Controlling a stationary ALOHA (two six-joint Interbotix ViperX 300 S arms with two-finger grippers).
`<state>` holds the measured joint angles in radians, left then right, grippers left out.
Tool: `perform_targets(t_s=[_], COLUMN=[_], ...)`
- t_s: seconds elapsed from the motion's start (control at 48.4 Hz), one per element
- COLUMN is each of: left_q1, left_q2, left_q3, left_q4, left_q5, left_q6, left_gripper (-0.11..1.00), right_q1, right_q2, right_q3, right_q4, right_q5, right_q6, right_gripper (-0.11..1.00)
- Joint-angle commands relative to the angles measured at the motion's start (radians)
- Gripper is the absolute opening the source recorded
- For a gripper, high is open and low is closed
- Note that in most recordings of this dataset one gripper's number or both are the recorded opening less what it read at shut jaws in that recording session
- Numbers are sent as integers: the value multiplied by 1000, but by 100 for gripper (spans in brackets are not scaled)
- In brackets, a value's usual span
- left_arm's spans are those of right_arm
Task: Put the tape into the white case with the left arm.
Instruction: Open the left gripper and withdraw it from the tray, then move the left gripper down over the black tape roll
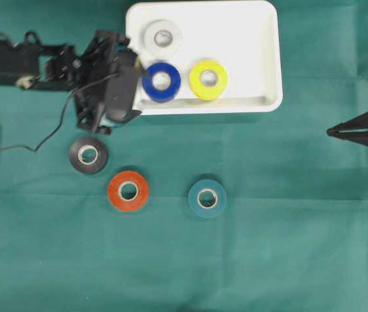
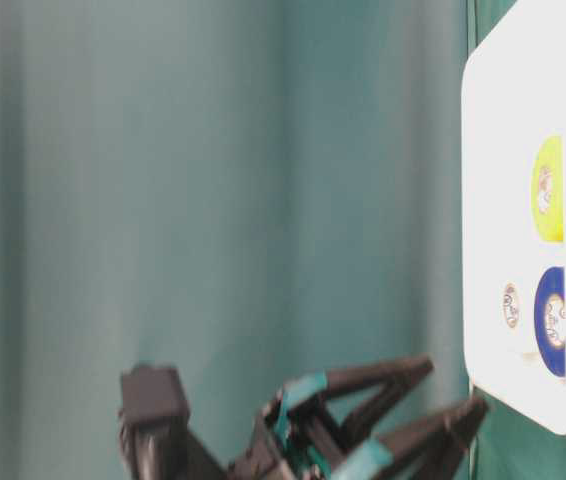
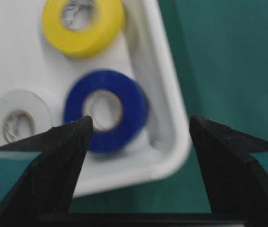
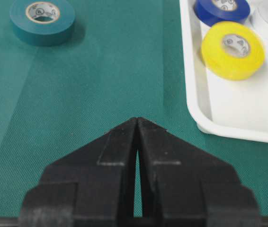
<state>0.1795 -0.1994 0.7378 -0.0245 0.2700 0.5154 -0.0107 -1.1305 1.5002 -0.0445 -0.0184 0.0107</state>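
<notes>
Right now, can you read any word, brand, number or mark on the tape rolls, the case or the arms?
No text can be read.
Teal roll: dark marks on the inner core, too small.
Yellow roll: core print, blurred.
Blue roll: core print, blurred.
White roll: core print, blurred.
White case: no marks seen.

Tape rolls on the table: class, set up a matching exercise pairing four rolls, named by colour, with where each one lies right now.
Things:
1. blue roll
2. black roll
3. white roll
4. teal roll

Places:
A. on the cloth, farthest right of the loose rolls
B. in the white case, beside the yellow roll
C. on the cloth, just below the left pincer
D. in the white case, nearest its top rim

Pairs: 1-B, 2-C, 3-D, 4-A
</notes>
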Motion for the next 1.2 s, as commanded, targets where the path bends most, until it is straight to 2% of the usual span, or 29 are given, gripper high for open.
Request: perform_targets(t_s=[0.0, 0.269, 0.579, 0.827, 1.178], left_q1=[-14, -43, -86, -100, -101], left_q2=[-66, -199, -353, -422, -426], left_q3=[26, 133, 253, 302, 324], left_q4=[-2, -3, -2, -3, -2], left_q5=[-3, -3, -3, -2, -2], left_q6=[-21, -141, -209, -230, -230], left_gripper=[83, 83, 83, 83, 83], right_q1=[0, 0, 0, 0, 0], right_q2=[11, 9, 9, 9, 9], right_q3=[-9, -11, -9, -11, -11], right_q4=[-2, 0, -2, -2, -2], right_q5=[-11, -11, -11, -11, -11], right_q6=[3, 3, 3, 3, 3], right_gripper=[-9, -9, -9, -9, -9])
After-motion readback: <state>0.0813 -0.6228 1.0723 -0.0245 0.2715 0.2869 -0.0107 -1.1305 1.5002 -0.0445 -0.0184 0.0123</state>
